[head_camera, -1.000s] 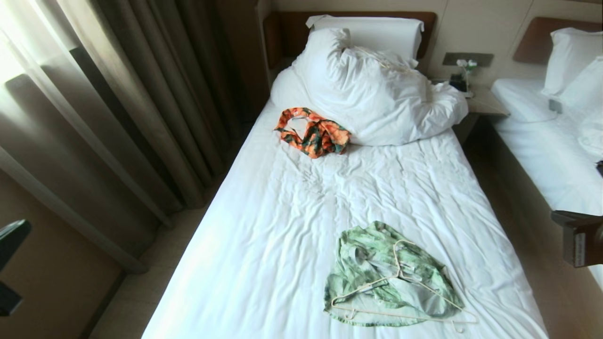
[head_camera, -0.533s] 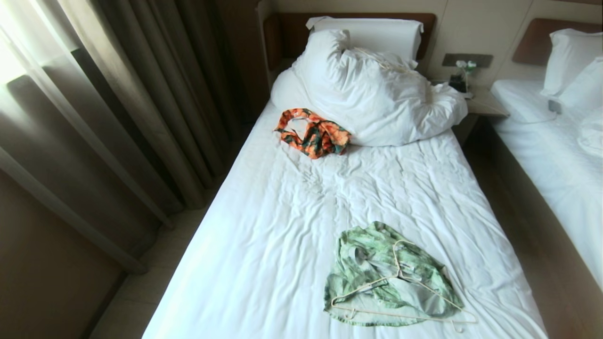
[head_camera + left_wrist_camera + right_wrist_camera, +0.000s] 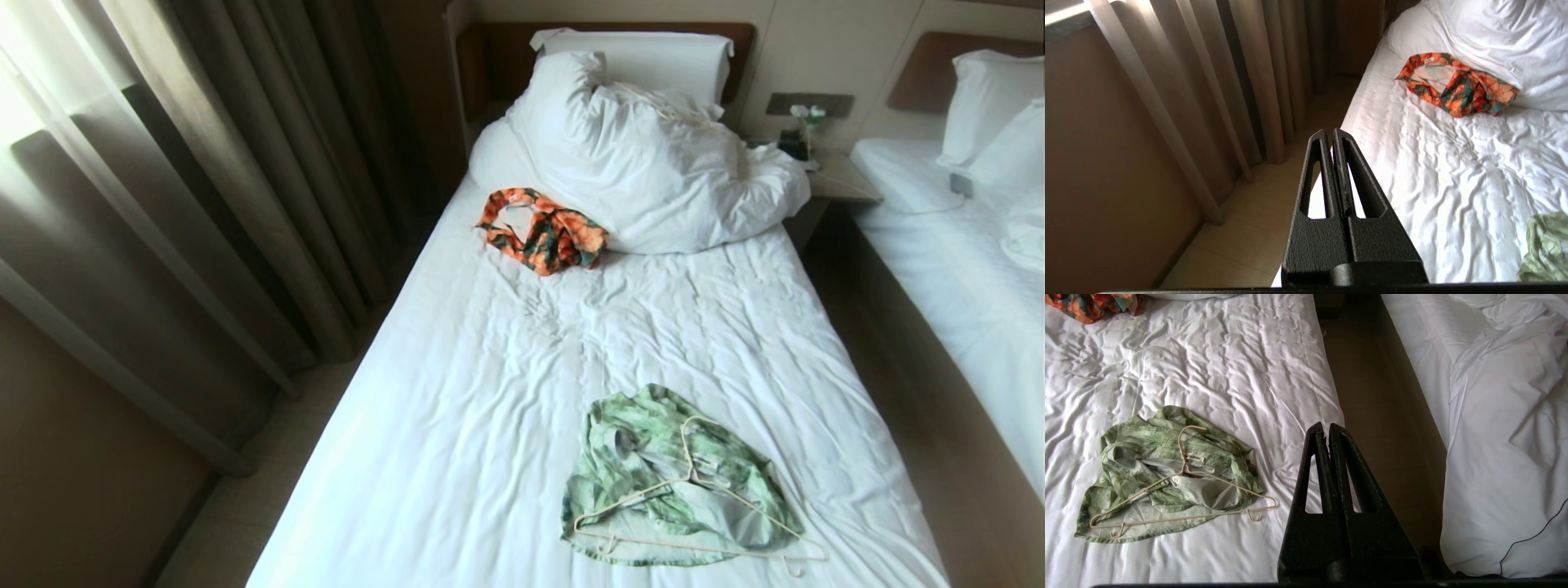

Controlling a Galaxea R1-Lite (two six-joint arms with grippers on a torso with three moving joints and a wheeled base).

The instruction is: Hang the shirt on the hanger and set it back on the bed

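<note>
Shirt [image 3: 1167, 473] crumpled on bed [image 3: 506, 392], hanger [image 3: 1184, 490] lying loose on top, beside right tool [image 3: 1327, 435]. Both tools pressed closed, empty; left tool [image 3: 1332, 136] well away. Threading not begun; next calls for opening and lifting the hanger.

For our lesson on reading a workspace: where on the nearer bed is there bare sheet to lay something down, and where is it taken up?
Free: the wide stretch of sheet on the bed between the orange garment and the green shirt, plus the strip along the curtain side. Crowded: the head end under the duvet, and the near corner where the hanger lies on the shirt.
</note>
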